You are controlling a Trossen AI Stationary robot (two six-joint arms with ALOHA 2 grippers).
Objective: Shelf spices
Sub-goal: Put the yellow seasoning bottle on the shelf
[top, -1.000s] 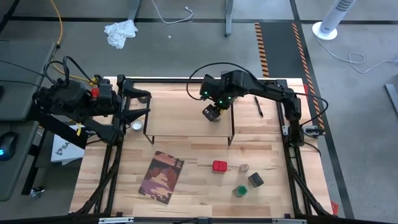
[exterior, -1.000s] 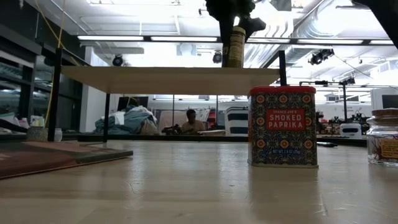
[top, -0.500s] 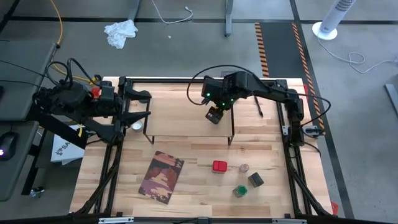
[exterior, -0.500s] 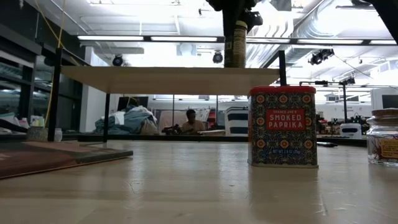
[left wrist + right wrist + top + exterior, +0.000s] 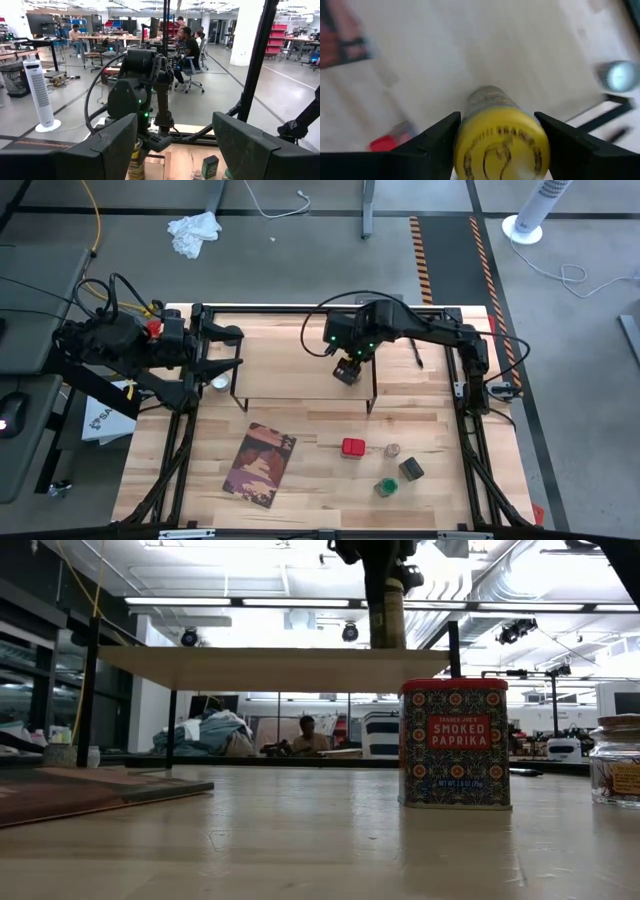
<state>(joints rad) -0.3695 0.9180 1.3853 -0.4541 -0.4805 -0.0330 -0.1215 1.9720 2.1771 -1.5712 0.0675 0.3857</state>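
My right gripper [image 5: 348,367] is shut on the yellow-topped jar [image 5: 387,615] above the right part of the shelf [image 5: 300,355], a pale board on thin black legs [image 5: 270,668]. The jar stands upright. The board's edge hides its base in the low view. The red box [image 5: 352,447], clear glass jar [image 5: 393,451], dark grey tin [image 5: 411,469] and green-topped jar [image 5: 386,486] stand on the tabletop nearer than the shelf. My left gripper [image 5: 225,350] waits open at the shelf's left end. My right gripper pinches the yellow-topped jar between its two fingers [image 5: 437,137] just below the yellow lid [image 5: 500,145]. The fingers come from above, pointing down. The jar hangs upright below them over the shelf board. Whether its base touches the board, I cannot tell.
A brown-and-maroon book [image 5: 260,463] lies on the near left of the table. A small round object [image 5: 219,383] sits by the shelf's left legs. A dark pen [image 5: 416,352] lies right of the shelf. The board left of the jar is bare.
My right gripper has carried the yellow-topped jar a little toward the table's right edge above the shelf. The jar was slightly tilted and now stands upright.
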